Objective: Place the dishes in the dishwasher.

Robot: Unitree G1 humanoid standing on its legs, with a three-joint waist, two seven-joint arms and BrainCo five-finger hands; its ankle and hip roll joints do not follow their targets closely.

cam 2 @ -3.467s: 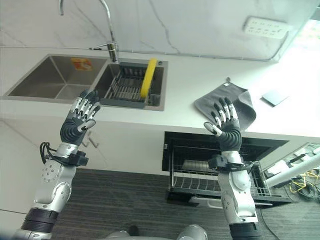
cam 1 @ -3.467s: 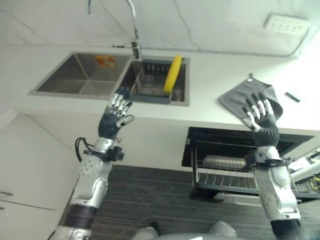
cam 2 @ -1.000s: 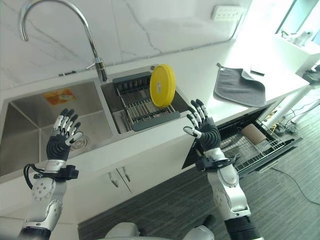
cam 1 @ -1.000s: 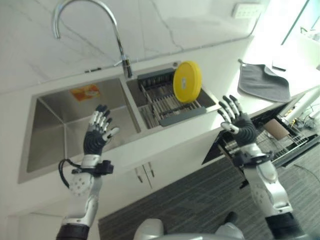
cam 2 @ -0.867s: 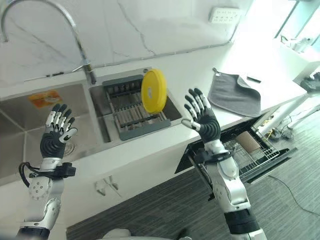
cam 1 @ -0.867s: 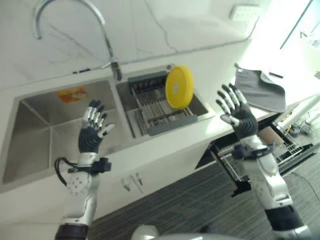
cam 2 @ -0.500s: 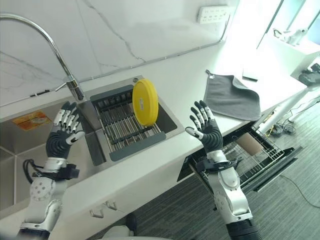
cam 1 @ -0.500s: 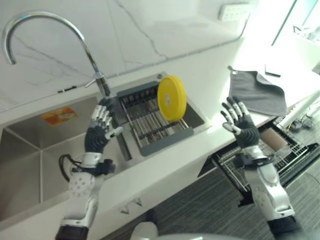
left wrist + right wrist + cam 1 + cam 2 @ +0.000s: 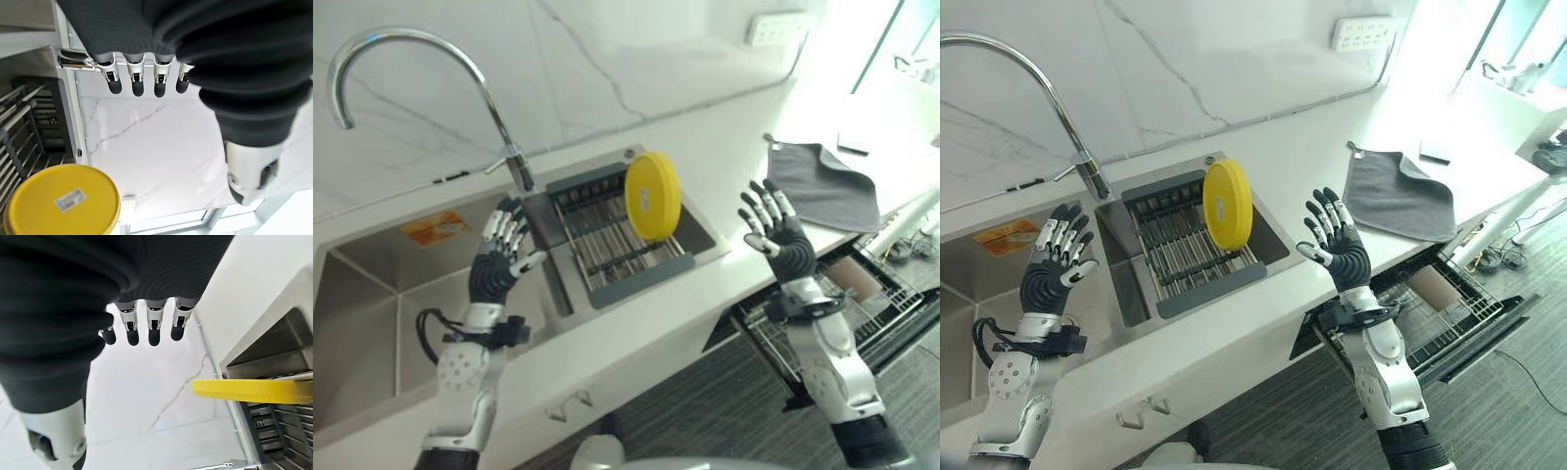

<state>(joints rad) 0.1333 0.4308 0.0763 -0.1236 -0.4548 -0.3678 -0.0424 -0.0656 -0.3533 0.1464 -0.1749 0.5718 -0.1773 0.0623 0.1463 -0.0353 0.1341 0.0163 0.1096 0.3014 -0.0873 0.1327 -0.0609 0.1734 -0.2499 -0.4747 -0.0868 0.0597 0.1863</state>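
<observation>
A: Left eye view. The yellow plate (image 9: 653, 195) stands on edge in the dark dish rack (image 9: 617, 245), which sits in the right basin of the sink (image 9: 372, 294). The left hand (image 9: 496, 264) is raised over the left basin with fingers spread, holding nothing.

B: And the right hand (image 9: 781, 240) is up over the counter edge, fingers fanned too, nothing in it. A grey cloth (image 9: 822, 184) lies on the counter beyond it, and the dishwasher rack (image 9: 842, 304) is pulled out below.

A: Right eye view, same scene. The curved tap (image 9: 1028, 73) rises behind the sink, just beside the rack. The plate is well apart from both hands, between them.

B: There is a white socket (image 9: 1364, 32) on the marble wall.

A: Left wrist view. Straight fingers (image 9: 134, 81) in a row, thumb apart, palm bare. The yellow plate shows past them with a small label on its face, rack bars beside it.

B: Right wrist view. Fingers (image 9: 152, 325) are straight here as well, gripping nothing. The plate shows edge-on as a yellow strip above the rack.
</observation>
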